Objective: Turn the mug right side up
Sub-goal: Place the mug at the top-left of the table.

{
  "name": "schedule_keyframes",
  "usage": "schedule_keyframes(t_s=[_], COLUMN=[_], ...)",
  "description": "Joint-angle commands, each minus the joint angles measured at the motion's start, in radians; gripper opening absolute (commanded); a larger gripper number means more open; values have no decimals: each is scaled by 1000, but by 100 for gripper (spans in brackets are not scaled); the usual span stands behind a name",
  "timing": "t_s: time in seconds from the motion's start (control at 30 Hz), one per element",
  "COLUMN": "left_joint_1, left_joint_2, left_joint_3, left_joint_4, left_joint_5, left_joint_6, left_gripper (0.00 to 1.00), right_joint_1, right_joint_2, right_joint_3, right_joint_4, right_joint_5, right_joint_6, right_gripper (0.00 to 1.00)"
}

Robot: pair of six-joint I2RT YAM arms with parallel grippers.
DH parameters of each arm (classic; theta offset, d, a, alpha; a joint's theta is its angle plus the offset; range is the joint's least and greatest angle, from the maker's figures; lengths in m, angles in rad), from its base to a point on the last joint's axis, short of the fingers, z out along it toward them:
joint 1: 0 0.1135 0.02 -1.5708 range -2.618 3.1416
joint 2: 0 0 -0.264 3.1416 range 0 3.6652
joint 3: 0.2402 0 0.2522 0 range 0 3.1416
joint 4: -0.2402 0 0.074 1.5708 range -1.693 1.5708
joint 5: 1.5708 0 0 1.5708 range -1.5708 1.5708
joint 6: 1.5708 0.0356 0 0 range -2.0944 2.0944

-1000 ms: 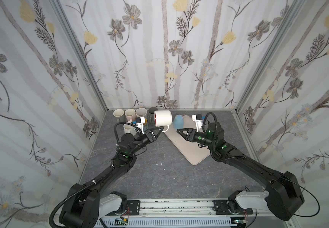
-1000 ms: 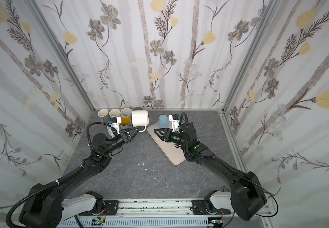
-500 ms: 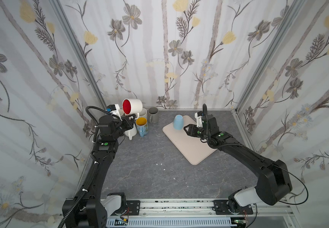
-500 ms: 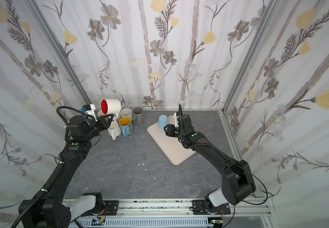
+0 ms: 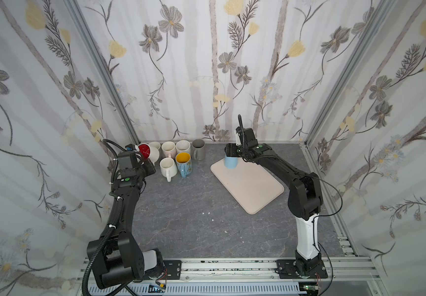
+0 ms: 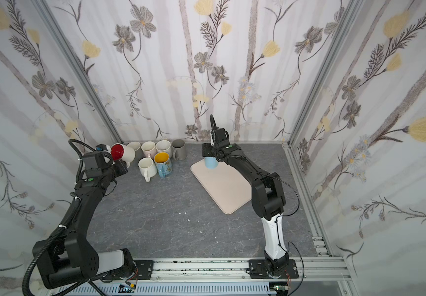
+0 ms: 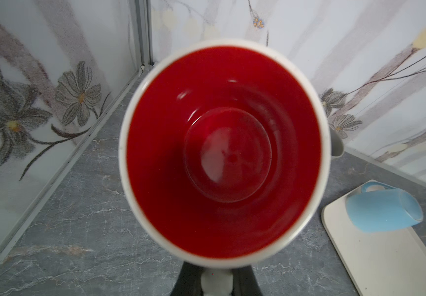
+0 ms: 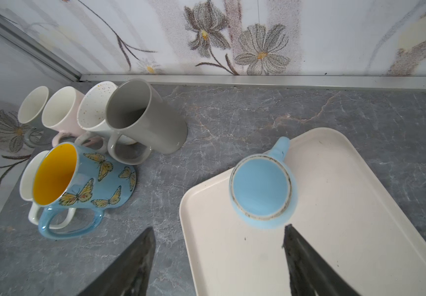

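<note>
Gripping the red mug (image 7: 223, 153) by its handle in the left gripper (image 7: 217, 282), clamped tight, mouth tipped toward the wrist. Beside that gripper, upright mugs (image 5: 178, 156) clustered. Hovering with the right gripper (image 8: 219, 229) spread wide just over the blue mug (image 8: 261, 189), upside down on the tray (image 8: 360, 230). Probably glazed ceramic: stiff, slick, breakable, fairly weighty; best pinched across the body, handle on the gripper's far side. Hard grey table (image 5: 181, 205); back wall near.

The red-lined mug (image 7: 223, 153), its rim blurred, hides most of the left pincer (image 7: 217, 271). The picture's edge cuts off the right pincer (image 8: 219, 228) below its tips.
</note>
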Motion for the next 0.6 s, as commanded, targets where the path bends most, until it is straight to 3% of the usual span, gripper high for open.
schedule_keyframes(t_s=[0.0, 0.2, 0.33, 0.57], left_joint_1=[10, 17, 18, 23], left_joint_2=[34, 109, 159, 253], left_joint_3=[33, 48, 43, 32], left_joint_4=[38, 35, 47, 114], left_joint_5=[-34, -61, -85, -95], left_joint_6=[82, 125, 148, 151], left_gripper=[0, 0, 0, 0], right_joint_1=[-9, -38, -60, -74], right_joint_2=[67, 210, 254, 271], right_joint_3=[90, 252, 268, 268], right_joint_4=[-36, -80, -83, -115], right_joint_5=[32, 29, -31, -111], right_joint_6=[-36, -58, -59, -61], right_gripper=[79, 81, 81, 71])
